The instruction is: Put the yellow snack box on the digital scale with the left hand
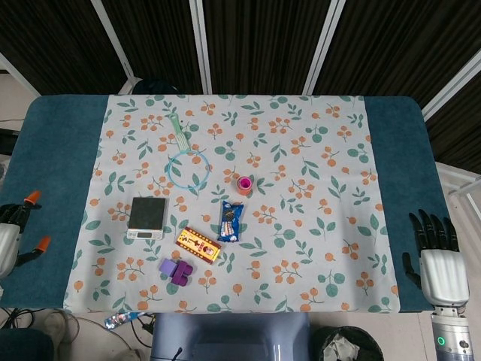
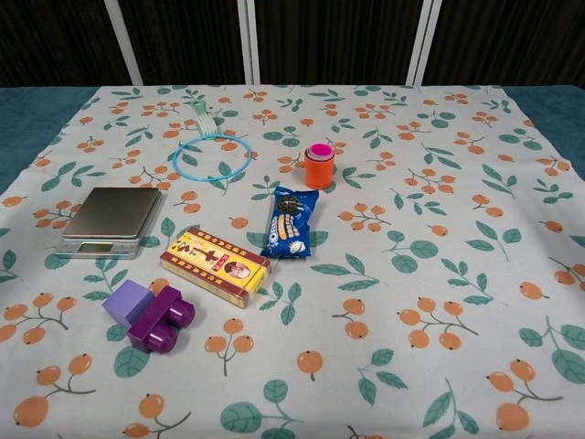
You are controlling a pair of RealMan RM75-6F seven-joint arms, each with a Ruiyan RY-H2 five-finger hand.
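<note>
The yellow snack box [image 1: 198, 245] [image 2: 216, 265] lies flat on the floral cloth, just right of and nearer than the silver digital scale [image 1: 147, 216] [image 2: 108, 220]. The scale's plate is bare. My left hand [image 1: 13, 232] shows only in the head view, at the far left edge over the teal table border, fingers spread and holding nothing, well left of the scale. At the bottom right corner my right hand [image 1: 438, 259] hangs off the table's edge, fingers extended and empty. Neither hand appears in the chest view.
A blue snack packet [image 1: 231, 221] [image 2: 292, 222] lies right of the box. Purple blocks [image 1: 176, 270] [image 2: 149, 314] sit nearer than it. An orange and pink cup [image 1: 244, 184] [image 2: 318, 165] and a light-blue ring with a green handle [image 1: 188, 167] [image 2: 212, 156] lie farther back.
</note>
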